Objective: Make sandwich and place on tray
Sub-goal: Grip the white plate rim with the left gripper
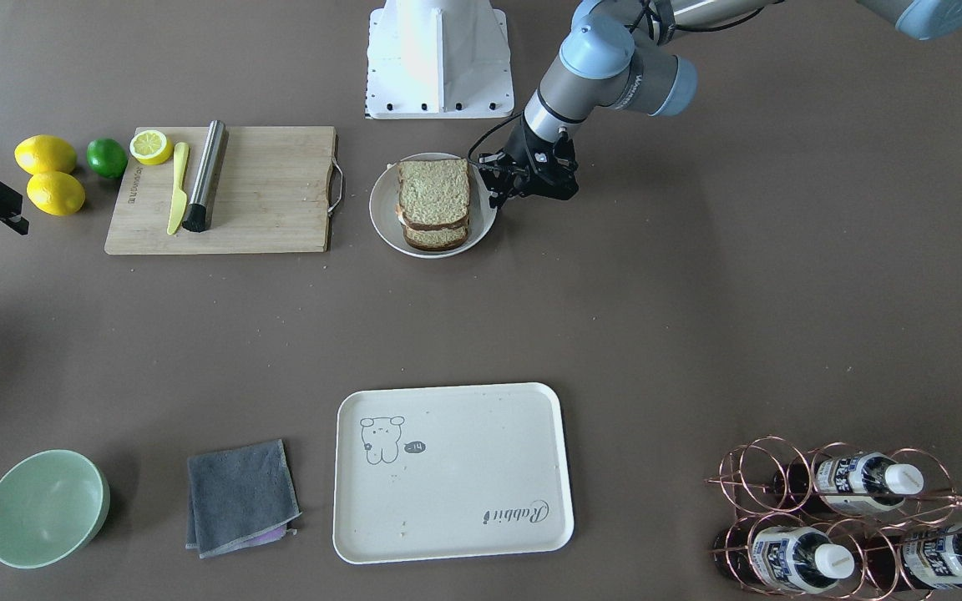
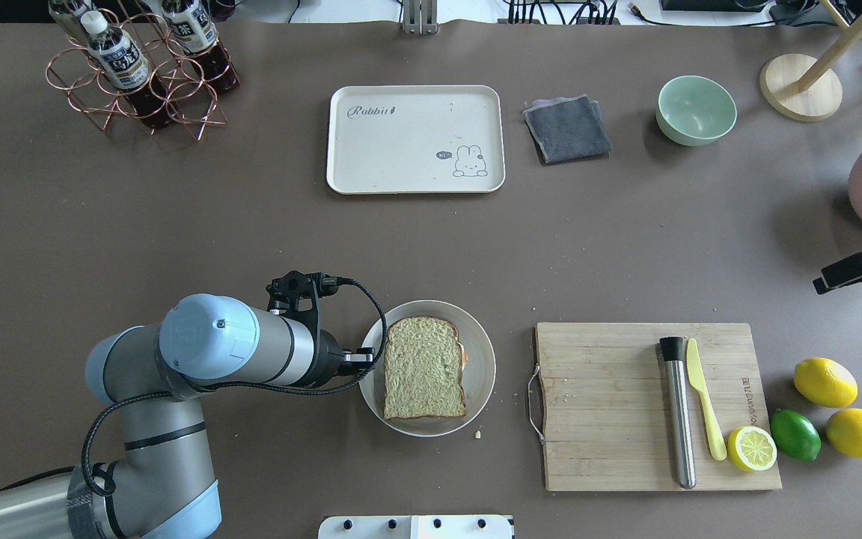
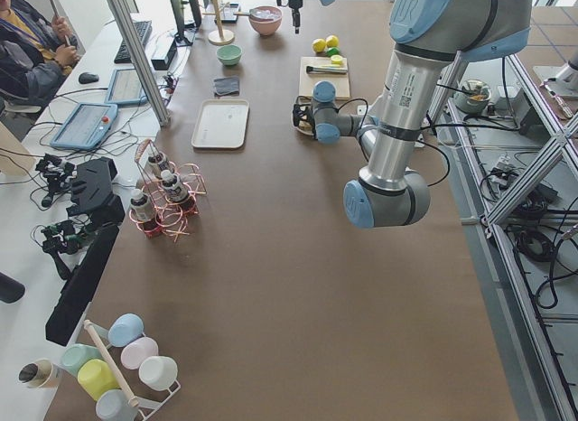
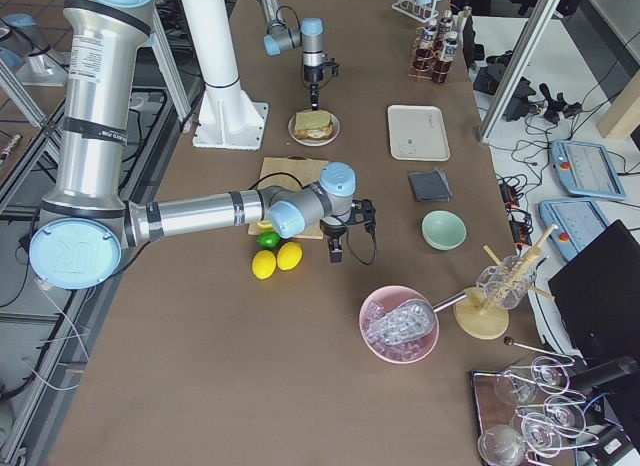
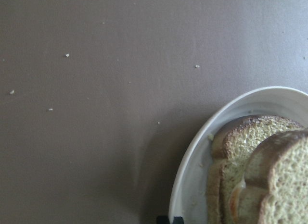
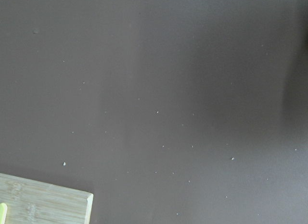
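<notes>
Two brown wholegrain slices, the sandwich (image 2: 423, 367), lie on a round white plate (image 2: 482, 367) lower-centre in the overhead view, with the cream-white rectangular plastic tray (image 2: 416, 142) well apart at upper centre and the left jaws beside the plate's rim, nearly shut; an off-centre pinch could slide the slices apart.

**Two silver-and-blue arms ending in black claws**

We see the left arm (image 2: 274, 355) as smooth silver-grey tubes linked by rounded joints with pale blue caps. One cap shows a small dark screw. The left claw (image 1: 504, 188) is black and angular. A thin black cable (image 2: 384, 333) loops out beside it and back to the wrist. Small pale lettering runs along the tube just above the claw. The right arm (image 4: 195, 214) has the same silver and blue, with a black right claw (image 4: 336, 248). Behind the claws stands a white pedestal (image 1: 439, 58), with dark bolts along its foot.
</notes>
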